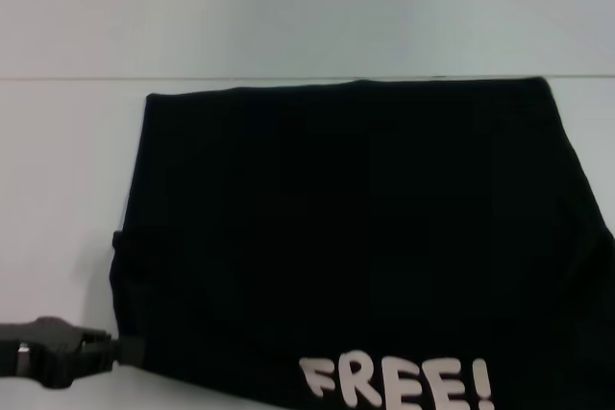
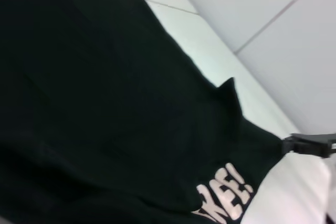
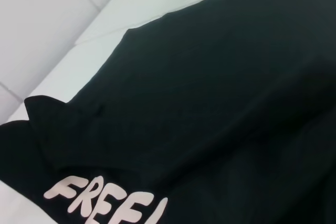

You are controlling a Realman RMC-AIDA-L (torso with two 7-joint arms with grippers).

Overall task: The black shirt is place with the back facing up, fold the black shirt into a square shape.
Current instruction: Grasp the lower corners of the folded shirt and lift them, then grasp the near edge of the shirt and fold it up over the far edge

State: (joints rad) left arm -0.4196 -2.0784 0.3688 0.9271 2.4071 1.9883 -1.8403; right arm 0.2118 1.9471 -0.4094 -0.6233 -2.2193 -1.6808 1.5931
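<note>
The black shirt lies partly folded on the pale surface, its white "FREE!" lettering turned up along the near edge. The left pincer is clenched on the near left corner, while in the left wrist view the right pincer touches the opposite corner, whether gripping cannot be told. Soft, light and limp, the cloth looks likely to sag and crease, so corners and hems seem the best holds; its near edge is cut off.
</note>
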